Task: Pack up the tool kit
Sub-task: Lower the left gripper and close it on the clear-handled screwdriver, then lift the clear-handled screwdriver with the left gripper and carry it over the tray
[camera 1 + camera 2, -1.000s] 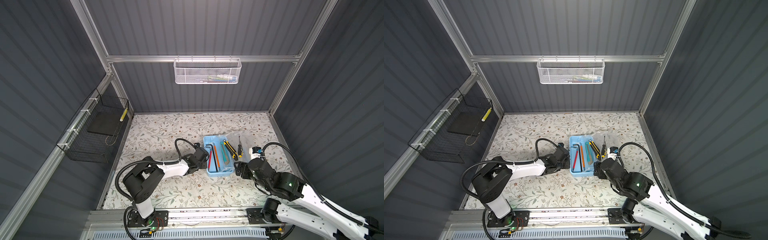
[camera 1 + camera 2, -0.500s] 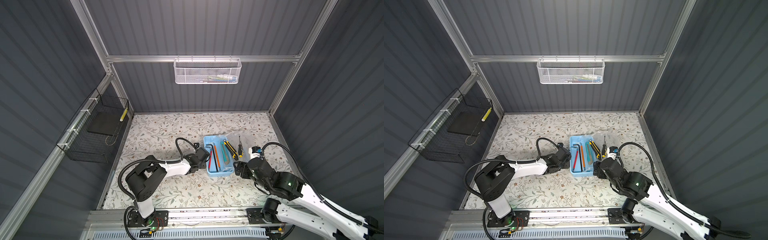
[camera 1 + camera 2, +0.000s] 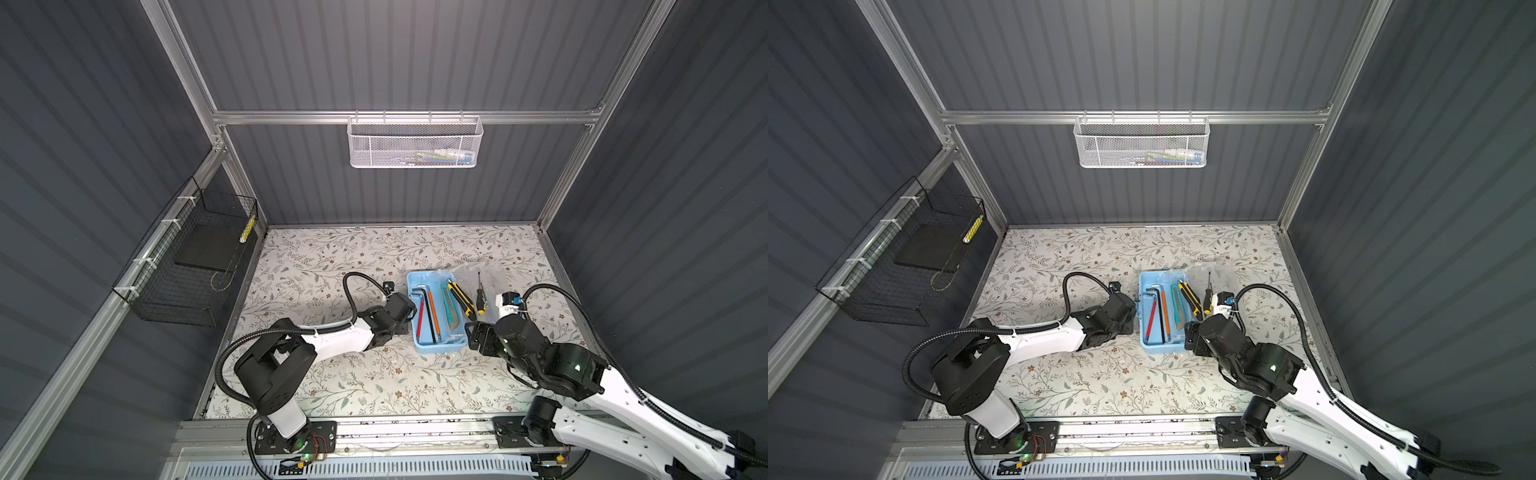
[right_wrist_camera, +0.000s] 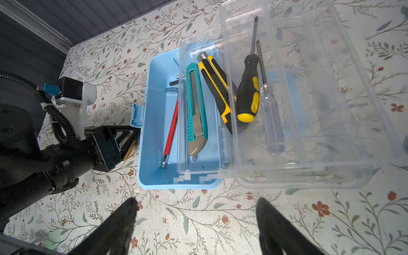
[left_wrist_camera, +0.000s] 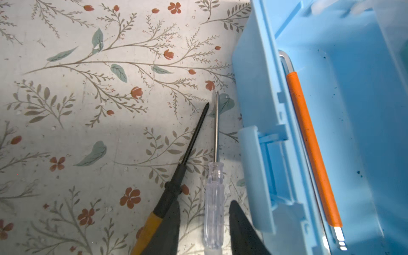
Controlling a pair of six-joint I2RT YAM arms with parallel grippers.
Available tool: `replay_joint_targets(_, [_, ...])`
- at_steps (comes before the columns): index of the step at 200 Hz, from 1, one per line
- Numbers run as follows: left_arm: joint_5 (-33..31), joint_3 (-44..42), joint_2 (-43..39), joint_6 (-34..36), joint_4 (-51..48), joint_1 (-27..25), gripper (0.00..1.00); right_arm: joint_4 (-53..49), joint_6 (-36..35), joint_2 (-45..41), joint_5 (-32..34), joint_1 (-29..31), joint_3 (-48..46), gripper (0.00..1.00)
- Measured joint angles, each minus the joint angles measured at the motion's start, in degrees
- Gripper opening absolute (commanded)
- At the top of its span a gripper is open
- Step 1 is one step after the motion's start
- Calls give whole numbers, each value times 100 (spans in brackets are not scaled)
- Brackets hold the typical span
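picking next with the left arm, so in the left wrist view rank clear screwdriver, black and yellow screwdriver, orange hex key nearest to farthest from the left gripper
1. clear screwdriver: on the table, between the fingers of the left gripper.
2. black and yellow screwdriver: on the table, beside one finger.
3. orange hex key: inside the blue box, beyond its wall.

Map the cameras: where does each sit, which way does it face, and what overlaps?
Top views: high above the robot's end, looking down and away across the floral table; left arm and right arm both show.
Left wrist: on the left arm, looking down beside the blue box; left gripper straddles a clear screwdriver.
Right wrist: on the right arm, facing the blue box's open clear lid; right gripper open, left arm visible.
Shared: all views show the blue box.
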Motion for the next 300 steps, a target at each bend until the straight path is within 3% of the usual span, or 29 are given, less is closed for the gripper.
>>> replay_joint_targets(150, [168, 411, 887, 221, 94, 0, 35, 79, 20, 4, -11, -28, -127, 84])
replay_joint_targets(228, [127, 632, 1060, 256, 0, 7, 16, 74, 20, -162, -17, -85, -166, 84])
replay_joint_targets(254, [129, 632, 1056, 256, 0, 7, 0, 74, 20, -181, -20, -87, -181, 84])
replay_joint_targets(300, [184, 560, 911, 210, -177, 2, 0, 74, 20, -234, -42, -90, -181, 84])
